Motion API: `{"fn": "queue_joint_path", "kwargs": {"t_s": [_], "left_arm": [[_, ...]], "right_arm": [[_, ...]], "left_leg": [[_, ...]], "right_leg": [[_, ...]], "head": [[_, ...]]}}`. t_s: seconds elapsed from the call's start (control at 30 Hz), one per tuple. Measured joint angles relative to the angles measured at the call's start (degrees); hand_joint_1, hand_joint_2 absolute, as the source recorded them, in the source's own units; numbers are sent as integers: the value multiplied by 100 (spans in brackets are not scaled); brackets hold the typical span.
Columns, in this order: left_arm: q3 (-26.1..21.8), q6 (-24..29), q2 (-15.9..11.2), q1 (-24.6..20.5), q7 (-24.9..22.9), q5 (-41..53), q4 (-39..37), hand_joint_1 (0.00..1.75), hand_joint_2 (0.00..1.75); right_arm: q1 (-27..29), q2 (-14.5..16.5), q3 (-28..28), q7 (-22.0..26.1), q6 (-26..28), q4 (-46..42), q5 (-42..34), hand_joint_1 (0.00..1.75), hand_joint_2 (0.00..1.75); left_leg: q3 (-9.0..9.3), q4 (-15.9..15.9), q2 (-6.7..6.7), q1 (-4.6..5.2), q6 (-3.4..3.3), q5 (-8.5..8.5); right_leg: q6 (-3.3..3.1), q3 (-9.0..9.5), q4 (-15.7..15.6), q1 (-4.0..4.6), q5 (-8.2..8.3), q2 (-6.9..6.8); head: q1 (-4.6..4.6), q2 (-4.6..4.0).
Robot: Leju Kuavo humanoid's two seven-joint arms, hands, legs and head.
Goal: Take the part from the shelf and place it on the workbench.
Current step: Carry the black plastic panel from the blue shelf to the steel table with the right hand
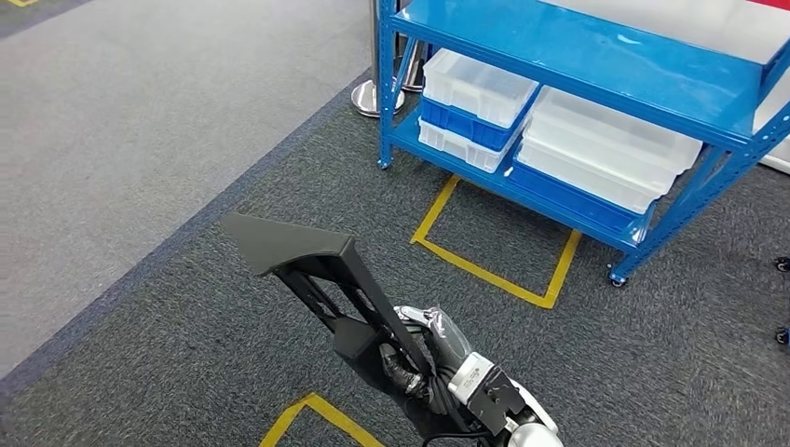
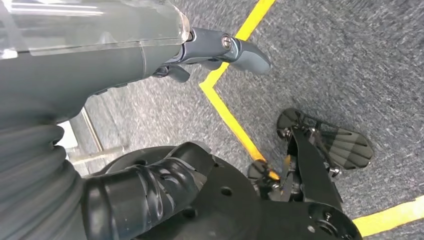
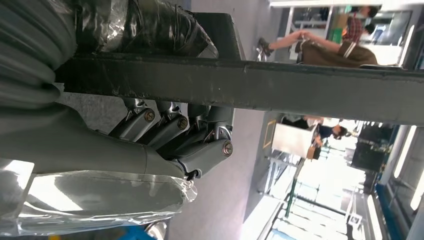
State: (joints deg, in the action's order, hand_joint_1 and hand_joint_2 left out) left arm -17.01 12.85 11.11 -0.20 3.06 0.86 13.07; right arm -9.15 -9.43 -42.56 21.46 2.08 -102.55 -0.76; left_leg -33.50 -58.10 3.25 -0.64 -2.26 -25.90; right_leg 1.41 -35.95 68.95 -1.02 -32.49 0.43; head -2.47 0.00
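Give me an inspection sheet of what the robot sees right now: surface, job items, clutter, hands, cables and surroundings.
Surface: grey carpet floor with yellow tape outlines; no workbench seen.
Job's things: black part, long with a flat angled end, held out over the floor; blue shelf stands ahead.
Clutter: clear and blue bins stacked on the shelf's lower level.
Hands: right hand grips the part; left hand hangs above the floor, holding nothing.
Cables: dark cable by the right wrist.
Surroundings: metal post base beside the shelf; people in the background.
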Motion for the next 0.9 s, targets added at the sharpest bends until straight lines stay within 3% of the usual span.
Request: {"fn": "queue_joint_path", "kwargs": {"t_s": [0.07,0.1,0.13,0.2,0.27,0.33,0.4,0.43,0.47,0.53,0.6,0.63,0.7,0.77,0.8,0.83,0.9], "left_arm": [[2,1,1,-4,0,-1,0,0,175],[3,2,0,-4,0,-1,0,0,175],[4,4,-1,3,-2,-3,1,0,175],[7,12,-3,37,-24,-15,4,0,175],[15,20,-4,65,-69,-28,20,0,175],[29,27,-4,78,-108,-37,50,0,175],[46,67,-2,82,-148,-41,79,0,175],[58,99,3,76,-170,-36,86,0,175],[74,132,7,68,-191,-30,91,0,175],[111,175,13,40,-212,-14,92,0,175],[138,193,19,3,-215,-8,92,0,175],[145,200,24,-9,-216,-8,93,0,175],[151,210,34,-17,-215,-7,93,0,175],[155,222,44,-23,-207,-3,92,0,175],[159,229,49,-34,-203,2,92,0,175],[165,234,54,-45,-200,7,92,0,175],[183,238,58,-62,-199,20,92,0,175]], "right_arm": [[-3,-2,-1,1,-1,-2,-9,175,175],[-5,-3,-2,2,-3,-3,-15,175,175],[-8,-4,-2,2,-5,-5,-23,175,175],[-22,-4,-4,2,-11,-9,-38,175,175],[-35,-2,-7,3,-23,-14,-55,175,175],[-36,-1,-11,6,-39,-20,-69,175,175],[-28,-2,-13,15,-44,-24,-74,175,175],[-18,-3,-13,28,-41,-24,-74,175,175],[-4,-3,-13,44,-33,-24,-75,175,175],[18,-3,-13,68,-14,-25,-74,175,175],[24,-4,-13,73,1,-26,-72,175,175],[25,-5,-13,75,2,-26,-71,175,175],[29,-5,-13,80,2,-27,-69,175,175],[40,-7,-7,95,3,-33,-60,175,175],[55,-8,1,107,3,-41,-54,175,175],[78,-11,9,119,4,-48,-46,175,175],[130,-22,24,133,5,-57,-38,175,175]], "left_leg": [[-27,-40,129,7,49,-1],[-51,-52,183,7,84,5],[-75,-52,231,7,122,19],[-113,-56,285,-6,197,36],[-217,-279,106,3,252,-110],[-486,-894,-157,4,292,-471],[-764,-1518,-252,-10,323,-742],[-790,-1604,-273,-14,331,-735],[-703,-1465,-298,-16,331,-622],[-297,-725,-450,-9,307,-286],[-8,-165,-605,26,243,-119],[21,-82,-631,44,210,-120],[8,-59,-528,45,139,-88],[18,-4,-436,25,67,-46],[23,20,-390,13,33,-27],[16,25,-339,15,11,-18],[-1,15,-213,18,-10,-11]], "right_leg": [[-23,340,-721,-21,278,221],[-37,423,-918,-21,326,300],[-55,435,-972,-8,312,331],[-119,434,-1009,-7,351,224],[-209,456,-1067,-26,388,99],[-267,465,-1091,-13,396,-44],[-282,460,-1083,13,387,-201],[-282,460,-1079,19,380,-278],[-278,464,-1071,23,370,-349],[-250,476,-1048,29,338,-471],[-200,479,-1019,60,308,-561],[-173,479,-1014,75,302,-597],[-116,487,-1019,84,297,-651],[-53,446,-886,58,173,-459],[-29,349,-665,40,24,-305],[-15,197,-336,30,-158,-161],[-2,-148,357,27,-434,-67]], "head": [[2,0],[2,0],[2,0],[1,0],[18,0],[40,0],[46,0],[46,0],[46,0],[46,0],[43,0],[41,0],[38,0],[38,0],[37,0],[37,0],[37,0]]}}
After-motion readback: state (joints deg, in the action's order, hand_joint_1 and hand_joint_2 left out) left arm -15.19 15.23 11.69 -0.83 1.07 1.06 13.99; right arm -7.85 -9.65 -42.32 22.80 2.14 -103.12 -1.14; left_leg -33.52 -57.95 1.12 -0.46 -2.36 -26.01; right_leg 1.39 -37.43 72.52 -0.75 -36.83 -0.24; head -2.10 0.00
